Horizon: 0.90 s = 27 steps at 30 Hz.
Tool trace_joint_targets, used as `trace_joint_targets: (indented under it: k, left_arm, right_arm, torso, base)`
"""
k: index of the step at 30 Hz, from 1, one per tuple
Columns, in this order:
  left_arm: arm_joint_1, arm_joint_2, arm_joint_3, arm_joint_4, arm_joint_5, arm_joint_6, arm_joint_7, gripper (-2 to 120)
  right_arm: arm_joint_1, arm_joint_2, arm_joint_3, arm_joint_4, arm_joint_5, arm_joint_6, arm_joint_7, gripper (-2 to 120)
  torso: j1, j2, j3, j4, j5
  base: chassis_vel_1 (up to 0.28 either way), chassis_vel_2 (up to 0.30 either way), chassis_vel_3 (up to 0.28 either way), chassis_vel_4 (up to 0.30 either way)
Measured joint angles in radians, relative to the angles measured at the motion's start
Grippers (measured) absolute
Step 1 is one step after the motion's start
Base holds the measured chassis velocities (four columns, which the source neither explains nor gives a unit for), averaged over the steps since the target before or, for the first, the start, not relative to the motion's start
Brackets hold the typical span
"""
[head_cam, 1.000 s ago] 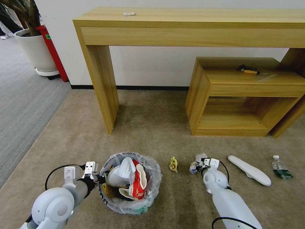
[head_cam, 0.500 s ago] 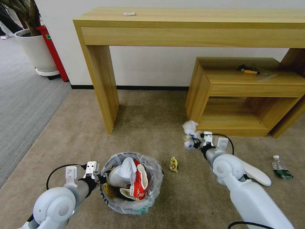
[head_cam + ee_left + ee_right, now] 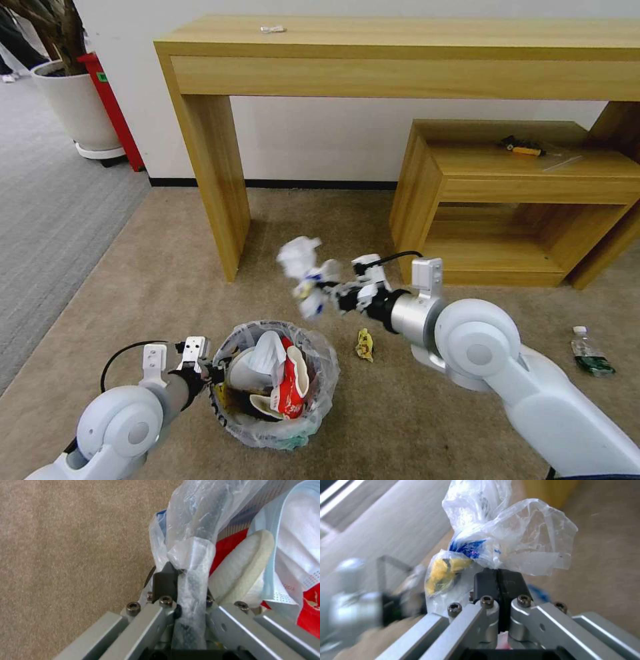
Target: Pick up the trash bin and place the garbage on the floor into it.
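Note:
The trash bin (image 3: 248,427), lined with a crinkled clear bag, holds a white slipper, a red cup and other garbage. My left gripper (image 3: 215,373) is shut on its rim (image 3: 190,562) at the bin's left side. My right gripper (image 3: 328,293) is shut on a crumpled clear wrapper (image 3: 303,270) with blue and yellow print (image 3: 506,537), held in the air above and a little right of the bin. On the floor (image 3: 167,280) lie a yellow wrapper (image 3: 364,345) right of the bin and a clear bottle (image 3: 588,352) at far right.
A long wooden table (image 3: 400,47) stands against the wall, with a low wooden shelf unit (image 3: 520,200) under its right end. A white planter pot (image 3: 77,110) and a red object (image 3: 110,110) stand at back left, by grey striped carpet (image 3: 47,220).
My right gripper has lifted the clear wrapper off the floor and swung it left toward the bin. The left gripper and the bin have stayed put.

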Motion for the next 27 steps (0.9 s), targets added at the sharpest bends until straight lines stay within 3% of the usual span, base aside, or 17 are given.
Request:
trace_joint_targets:
  k: [11, 17, 27]
  left_arm:
    - [-0.038, 0.044, -0.002, 0.009, -0.038, 0.000, -0.003, 0]
    - [-0.034, 0.065, -0.017, -0.012, -0.053, 0.000, -0.005, 0]
    - [-0.046, 0.064, -0.011, -0.018, -0.066, 0.000, -0.011, 0]
  right_arm:
    - [0.030, -0.058, -0.178, 0.019, 0.021, -0.001, 0.042, 0]
    - [0.031, -0.021, -0.243, -0.028, 0.040, 0.000, 0.131, 0]
    - [0.041, 0.031, -0.298, -0.082, 0.069, 0.002, 0.194, 0]
  torso:
    - [0.000, 0.000, 0.000, -0.0002, 0.0002]
    - [0.000, 0.000, 0.000, -0.0001, 0.0001]
    - [0.000, 0.000, 0.000, -0.0001, 0.0001]
  base:
    - [0.000, 0.000, 0.000, 0.000]
    - [0.000, 0.000, 0.000, 0.000]
    - [0.000, 0.000, 0.000, 0.000]
